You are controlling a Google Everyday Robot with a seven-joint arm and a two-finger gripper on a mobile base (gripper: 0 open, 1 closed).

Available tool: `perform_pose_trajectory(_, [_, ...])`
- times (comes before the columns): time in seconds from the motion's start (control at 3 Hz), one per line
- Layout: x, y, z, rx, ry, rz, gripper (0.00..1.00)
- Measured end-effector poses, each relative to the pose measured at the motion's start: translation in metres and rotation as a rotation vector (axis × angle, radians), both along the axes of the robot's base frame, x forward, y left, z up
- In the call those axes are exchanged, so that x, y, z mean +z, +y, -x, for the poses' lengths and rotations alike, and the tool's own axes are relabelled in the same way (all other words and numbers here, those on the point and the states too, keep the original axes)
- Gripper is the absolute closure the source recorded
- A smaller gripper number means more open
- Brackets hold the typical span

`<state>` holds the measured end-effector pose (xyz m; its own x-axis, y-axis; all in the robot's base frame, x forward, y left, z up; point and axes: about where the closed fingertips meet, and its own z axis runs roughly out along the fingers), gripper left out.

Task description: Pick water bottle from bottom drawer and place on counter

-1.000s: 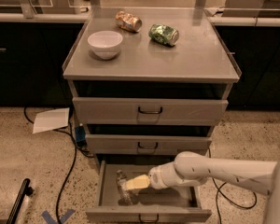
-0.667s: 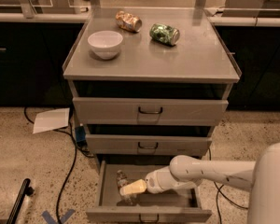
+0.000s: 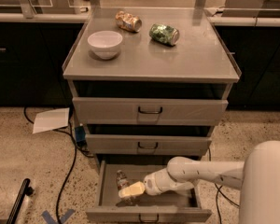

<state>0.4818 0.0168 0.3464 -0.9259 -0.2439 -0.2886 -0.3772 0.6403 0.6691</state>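
The bottom drawer (image 3: 147,213) is pulled open at the foot of the grey cabinet. The water bottle (image 3: 121,178), small and clear with a pale label, lies inside it at the left. My gripper (image 3: 129,191), on a white arm reaching in from the right, is low inside the drawer, just in front and to the right of the bottle, its cream fingers (image 3: 132,189) close against the bottle's lower part. The counter (image 3: 191,62) is the cabinet's flat grey top.
On the counter stand a white bowl (image 3: 105,43), a tan-and-orange can (image 3: 128,21) and a green can (image 3: 164,33), both lying down. The two upper drawers (image 3: 150,110) are shut. A sheet of paper (image 3: 51,120) and black cables (image 3: 70,167) lie on the floor at left.
My arm has lowered and moved slightly left, deeper into the bottom drawer, bringing the gripper closer to the bottle. The bottle has not moved.
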Motion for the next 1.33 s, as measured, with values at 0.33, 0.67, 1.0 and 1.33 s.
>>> perform_pose_trajectory(0.33, [-0.026,-0.006,-0.006,-0.031,0.032,-0.002,0.00])
perform_pose_trajectory(0.67, [-0.069,0.007,-0.019,-0.025,0.080,-0.024,0.00])
perform_pose_trajectory(1.0, [-0.105,0.020,-0.034,-0.023,0.114,-0.043,0.00])
perform_pose_trajectory(1.33, [-0.129,0.025,-0.043,-0.043,0.130,-0.071,0.00])
